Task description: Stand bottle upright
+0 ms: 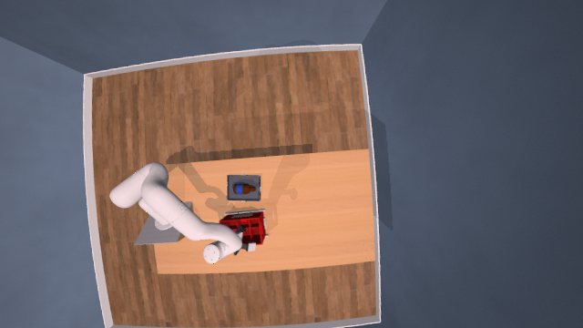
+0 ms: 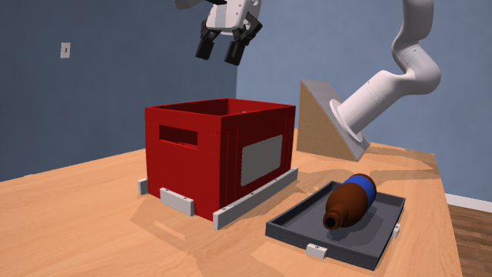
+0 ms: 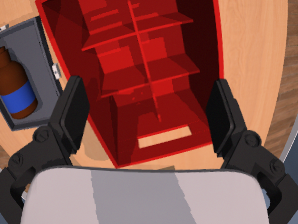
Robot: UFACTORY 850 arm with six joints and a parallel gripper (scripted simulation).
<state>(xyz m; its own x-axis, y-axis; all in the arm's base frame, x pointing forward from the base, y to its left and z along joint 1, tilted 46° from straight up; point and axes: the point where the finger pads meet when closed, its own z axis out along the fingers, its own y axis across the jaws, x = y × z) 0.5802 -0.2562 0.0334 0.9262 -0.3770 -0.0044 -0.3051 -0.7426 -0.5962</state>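
Approach is the step in hand, judging by where the arm is hanging: the gripper (image 2: 227, 48) is hovering high above the red crate (image 2: 219, 154), its black fingers spread fully apart with nothing between them. In the wrist view the crate's divided interior is filling the space between the fingers, and only a sliver of the tray and bottle is showing at the left edge, so the tool is not yet lined up with its target.

Off to the crate's side, the brown bottle (image 2: 351, 200) is lying flat inside the shallow grey tray (image 2: 334, 250), which is sitting on the wooden table (image 2: 77, 231) just beside the crate and its grey stop blocks. The bottle is wearing a blue band around its body toward the base, and its open neck is pointing toward the exterior camera and slightly toward the crate side. It seems to be resting roughly parallel to the tray's long sides, though the top view is too small to confirm the exact angle.

The next move is probably calling for a sideways carry away from the crate and over the tray, then a descent with the fingers straddling the bottle across its width, likely near the neck or shoulder so it can be pivoted onto its base. The crate wall and the tray rim are both standing close to that path, so neither should be nudged on the way down.
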